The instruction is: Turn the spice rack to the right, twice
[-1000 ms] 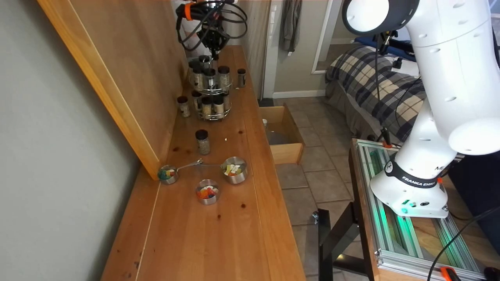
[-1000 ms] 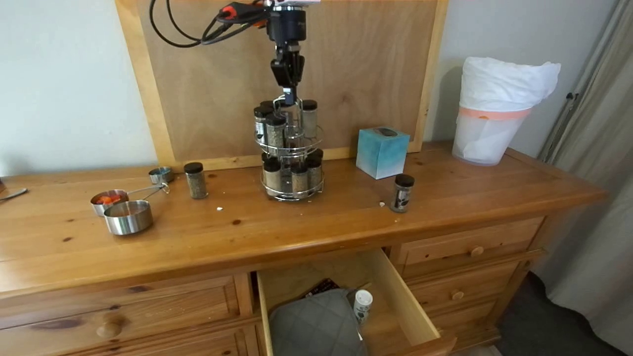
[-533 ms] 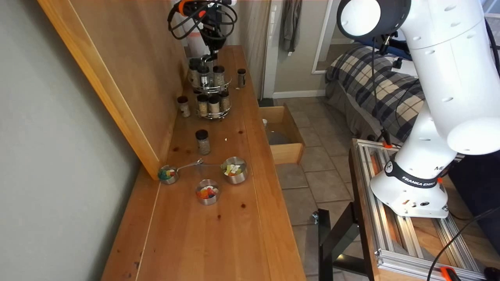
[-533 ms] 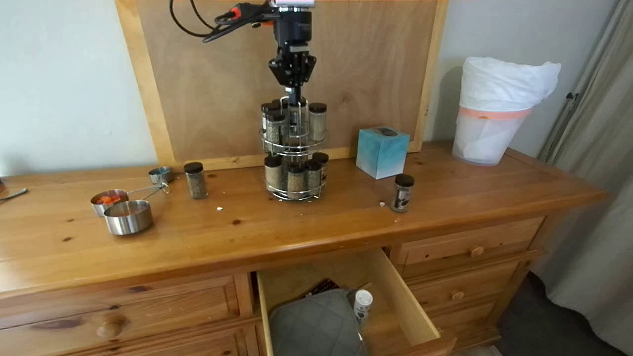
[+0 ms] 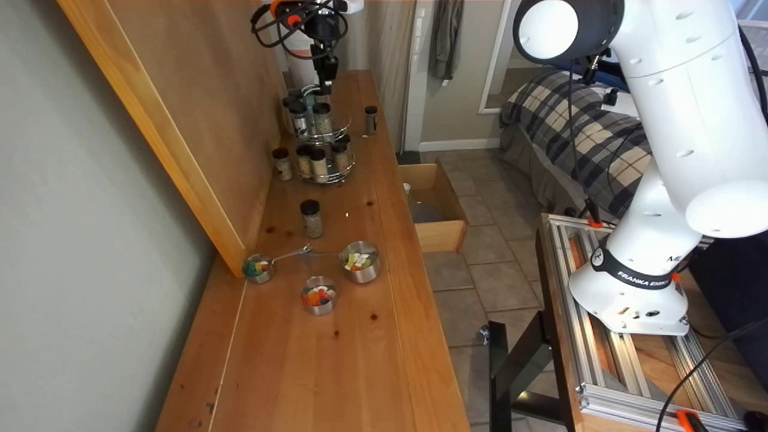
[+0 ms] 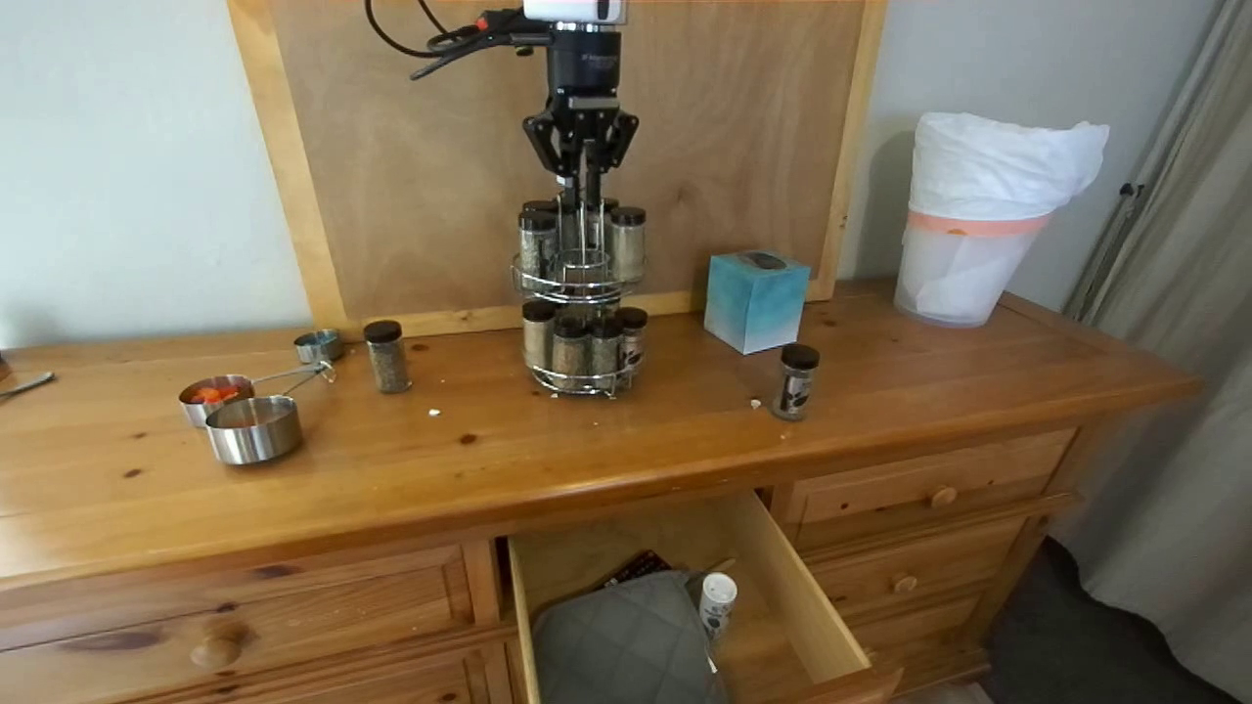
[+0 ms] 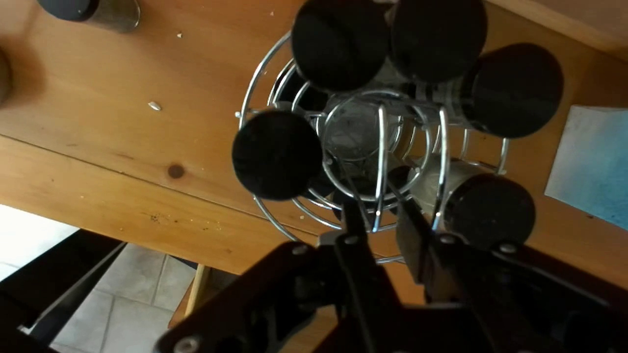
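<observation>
The spice rack (image 6: 569, 296) is a two-tier round wire carousel with black-capped glass jars, upright on the dresser top. It shows also in an exterior view (image 5: 329, 180). From above, in the wrist view, its two-wire top handle (image 7: 381, 162) shows. My gripper (image 6: 580, 191) points straight down at the handle, also visible in an exterior view (image 5: 326, 87). In the wrist view my gripper (image 7: 378, 211) stands a little open, and one handle wire appears between the fingers with space beside it. I cannot tell whether a finger touches the wire. The front of the upper tier has a jar-free gap.
Loose jars stand left (image 6: 388, 360) and right (image 6: 795, 386) of the rack, and one near the panel (image 5: 281, 164). A blue tissue box (image 6: 753, 303), white bin (image 6: 968, 264), metal cups (image 6: 252, 435) and a pulled-out drawer (image 6: 807, 596) are around. A wooden panel (image 6: 724, 117) stands behind.
My wrist has rotated and the fingers have spread slightly. The rack has turned, its front jars moving left in both exterior views; the jar-free gap has come to the front.
</observation>
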You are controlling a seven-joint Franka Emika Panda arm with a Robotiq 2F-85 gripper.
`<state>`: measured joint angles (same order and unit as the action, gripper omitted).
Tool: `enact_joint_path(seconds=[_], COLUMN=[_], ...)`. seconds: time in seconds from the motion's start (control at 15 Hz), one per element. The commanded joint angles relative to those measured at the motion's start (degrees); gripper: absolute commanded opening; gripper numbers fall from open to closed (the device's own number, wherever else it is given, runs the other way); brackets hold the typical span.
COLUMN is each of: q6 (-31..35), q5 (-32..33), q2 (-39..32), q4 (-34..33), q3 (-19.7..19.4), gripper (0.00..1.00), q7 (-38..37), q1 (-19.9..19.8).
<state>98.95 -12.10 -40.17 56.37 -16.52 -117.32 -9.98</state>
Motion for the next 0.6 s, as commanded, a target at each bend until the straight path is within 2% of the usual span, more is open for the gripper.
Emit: enact_joint_path(seconds=[0.0,0.4,0.53], q6=[1.8,-0.1,-2.0], q5=[-0.7,-0.8,-1.2], q2=[-0.9,1.7,3.0], q4=[-1.7,-1.6,-2.2], q3=[-0.3,0.6,1.2], gripper=[0.58,0.98,1.00], q7=[-3.4,-1.4,0.2], q1=[-0.1,0.2,0.1])
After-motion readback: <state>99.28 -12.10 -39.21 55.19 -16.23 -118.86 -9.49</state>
